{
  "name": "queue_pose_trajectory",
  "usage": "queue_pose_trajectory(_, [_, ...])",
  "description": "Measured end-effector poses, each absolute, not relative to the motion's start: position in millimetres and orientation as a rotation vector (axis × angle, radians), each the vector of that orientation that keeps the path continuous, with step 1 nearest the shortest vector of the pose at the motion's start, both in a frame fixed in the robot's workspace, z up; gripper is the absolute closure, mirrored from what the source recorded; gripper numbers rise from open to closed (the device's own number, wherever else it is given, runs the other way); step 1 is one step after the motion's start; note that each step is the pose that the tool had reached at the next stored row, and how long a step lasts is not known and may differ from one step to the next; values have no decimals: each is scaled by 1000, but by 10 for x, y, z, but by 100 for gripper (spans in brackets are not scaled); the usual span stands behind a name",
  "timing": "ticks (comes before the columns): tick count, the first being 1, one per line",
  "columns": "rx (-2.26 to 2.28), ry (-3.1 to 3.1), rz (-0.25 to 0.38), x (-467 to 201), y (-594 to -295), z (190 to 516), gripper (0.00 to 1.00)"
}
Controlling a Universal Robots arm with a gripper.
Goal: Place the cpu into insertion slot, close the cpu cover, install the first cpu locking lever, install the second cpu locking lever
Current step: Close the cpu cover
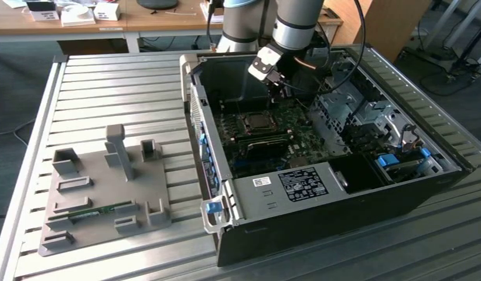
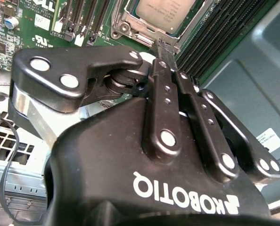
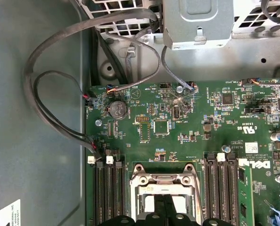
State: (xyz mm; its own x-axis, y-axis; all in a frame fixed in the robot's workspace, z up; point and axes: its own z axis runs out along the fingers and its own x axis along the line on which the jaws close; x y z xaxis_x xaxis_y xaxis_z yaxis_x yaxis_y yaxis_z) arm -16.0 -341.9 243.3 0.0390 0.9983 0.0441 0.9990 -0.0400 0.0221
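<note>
Metal, matte and silvery-grey, tops the flat square cpu (image 2: 164, 10), which lies seated within the thin bronze-silver frame of the cpu cover (image 2: 130, 16) in the second wrist view. My glossy black end effector (image 2: 161, 46) has its fingers pressed together, gripping nothing I can see. The exterior view adds the metal-rimmed insertion slot (image 1: 256, 122) on the green motherboard (image 1: 299, 139).

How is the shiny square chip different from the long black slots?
The cpu is square and silvery-grey; the memory slots are long and black. The cpu is one piece inside a metal frame; the memory slots stand in rows on both sides. Both sit on the green motherboard.
</note>
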Motion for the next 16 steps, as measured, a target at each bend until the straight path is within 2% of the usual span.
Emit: queue_pose_trajectory(16, [-2254, -2166, -74, -230, -3419, 2396, 89])
